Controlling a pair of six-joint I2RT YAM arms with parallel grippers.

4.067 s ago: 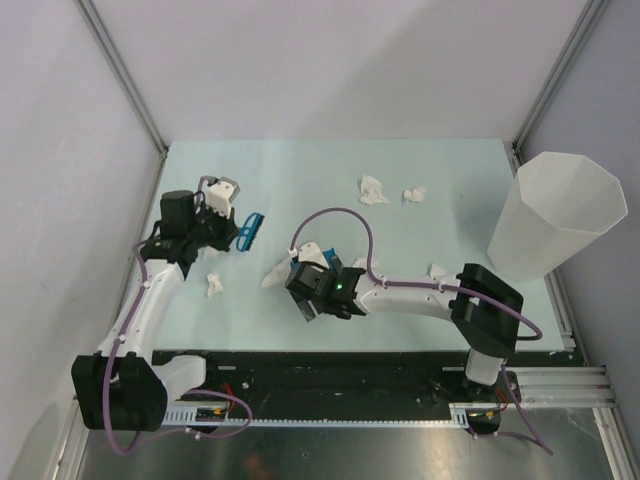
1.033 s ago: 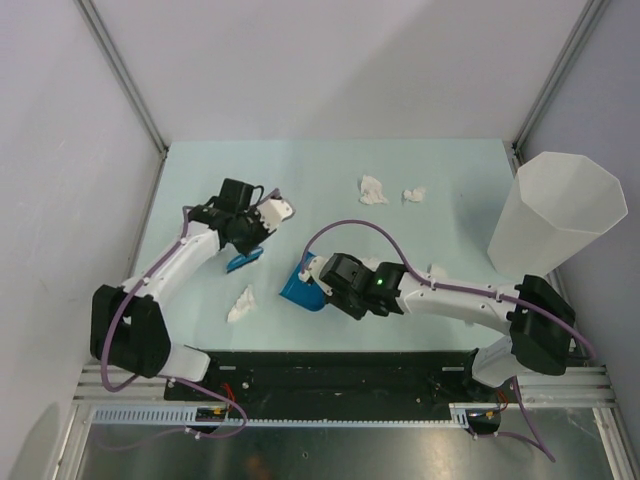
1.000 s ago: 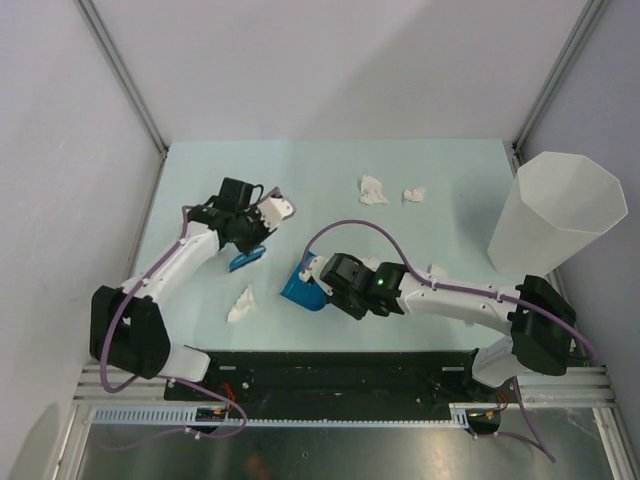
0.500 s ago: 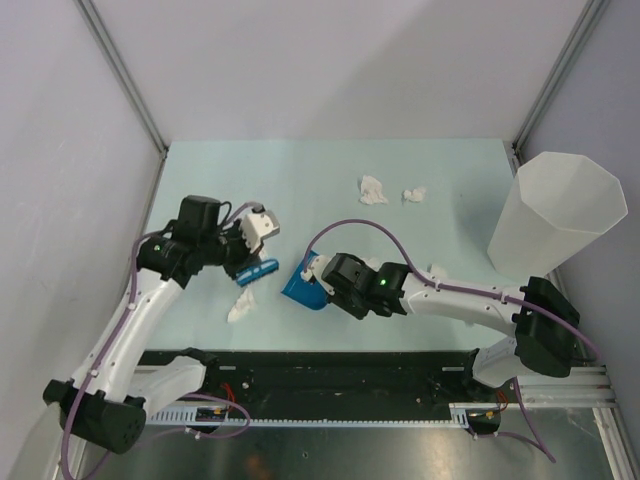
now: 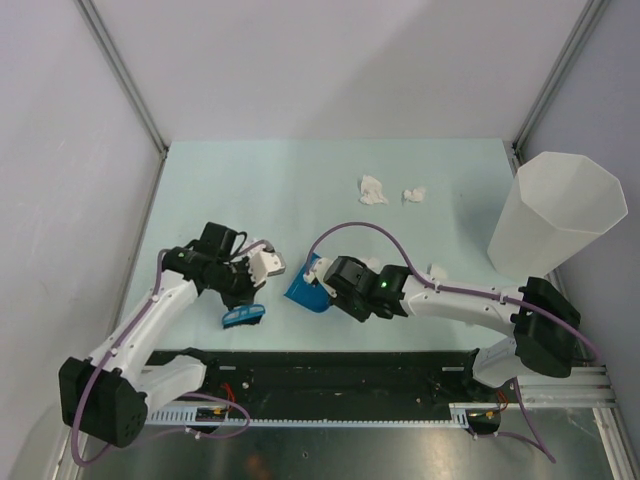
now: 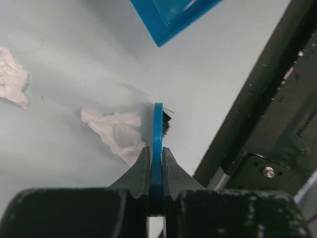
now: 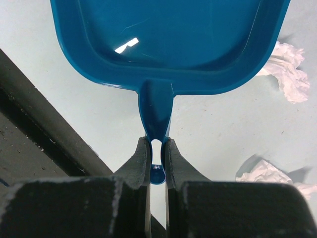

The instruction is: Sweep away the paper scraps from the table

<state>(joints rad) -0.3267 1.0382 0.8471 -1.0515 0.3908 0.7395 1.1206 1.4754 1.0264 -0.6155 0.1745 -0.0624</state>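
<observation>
1. We identify the table (image 5: 300, 170) as a flat, pale mint-green rectangle with metal-framed edges.
2. We locate two crumpled white paper scraps (image 5: 373, 190) toward its far side, right of centre; the smaller wad (image 5: 413, 194) lies just right of the larger, apart.
3. We locate a front wad (image 6: 119, 134), irregular and white, near the front edge.

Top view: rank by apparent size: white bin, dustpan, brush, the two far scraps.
1. white bin, by far
2. dustpan, though the right arm covers part of it
3. brush and left far scrap: too alike to rank
4. right far scrap, smallest
</observation>
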